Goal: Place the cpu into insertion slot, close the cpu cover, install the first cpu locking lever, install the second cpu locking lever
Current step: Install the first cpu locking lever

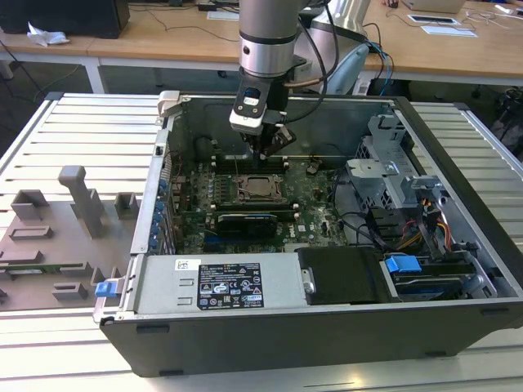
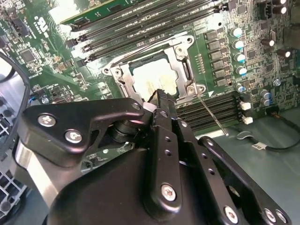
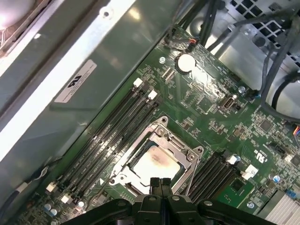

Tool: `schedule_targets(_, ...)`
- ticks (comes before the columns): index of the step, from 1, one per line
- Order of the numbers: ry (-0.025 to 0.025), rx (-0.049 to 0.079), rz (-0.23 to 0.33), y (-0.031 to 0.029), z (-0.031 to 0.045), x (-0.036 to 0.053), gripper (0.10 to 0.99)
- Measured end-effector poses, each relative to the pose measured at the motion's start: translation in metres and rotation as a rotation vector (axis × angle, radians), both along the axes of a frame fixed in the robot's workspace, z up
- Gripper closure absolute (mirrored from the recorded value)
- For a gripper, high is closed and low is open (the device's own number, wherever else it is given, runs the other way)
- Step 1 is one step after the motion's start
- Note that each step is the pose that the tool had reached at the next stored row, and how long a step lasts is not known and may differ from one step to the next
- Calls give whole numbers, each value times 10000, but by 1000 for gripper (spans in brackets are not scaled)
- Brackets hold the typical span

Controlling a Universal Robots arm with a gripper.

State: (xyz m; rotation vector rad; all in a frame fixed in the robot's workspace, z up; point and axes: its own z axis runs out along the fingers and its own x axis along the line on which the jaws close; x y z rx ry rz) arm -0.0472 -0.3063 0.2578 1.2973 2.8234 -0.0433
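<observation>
The black 2-fingered gripper (image 3: 160, 182) has its fingertips pressed together, holding nothing. It hangs just over one edge of the square, silver-rimmed insertion slot (image 1: 239, 190). The small silvery-grey square cpu (image 3: 157, 161) sits in that slot, and the thin silver frame-shaped cpu cover (image 3: 182, 149) lies flat over it, so 2 steps look done. A thin steel locking lever (image 2: 213, 115) juts out free, so latching seems left to do. Beyond, long black memory slots (image 3: 110, 129) flank the socket, with the grey metal case wall (image 3: 70, 70) behind them.
</observation>
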Motion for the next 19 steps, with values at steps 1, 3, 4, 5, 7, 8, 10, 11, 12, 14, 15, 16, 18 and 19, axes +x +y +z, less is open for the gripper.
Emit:
schedule_targets(1, 0, 0, 76, 0, 0, 0, 980)
schedule_targets(3, 0, 0, 298, 0, 0, 0, 980)
schedule_targets(4, 0, 0, 411, 0, 0, 0, 980)
schedule_targets(5, 1, -1, 489, 0, 0, 0, 980)
schedule_targets(7, 1, -1, 779, 0, 0, 0, 980)
schedule_targets(8, 0, 0, 854, 0, 0, 0, 980)
schedule_targets(10, 0, 0, 1029, 0, 0, 0, 980)
schedule_targets(11, 0, 0, 1107, 0, 0, 0, 980)
schedule_targets(12, 1, 0, 1166, 0, 0, 0, 980)
schedule_targets(14, 1, 0, 1384, 0, 0, 0, 980)
schedule_targets(15, 0, 0, 1505, 0, 0, 0, 980)
schedule_targets(16, 0, 0, 1664, 0, 0, 0, 980)
schedule_targets(18, 0, 0, 1865, 0, 0, 0, 980)
schedule_targets(19, 0, 0, 1932, 0, 0, 0, 980)
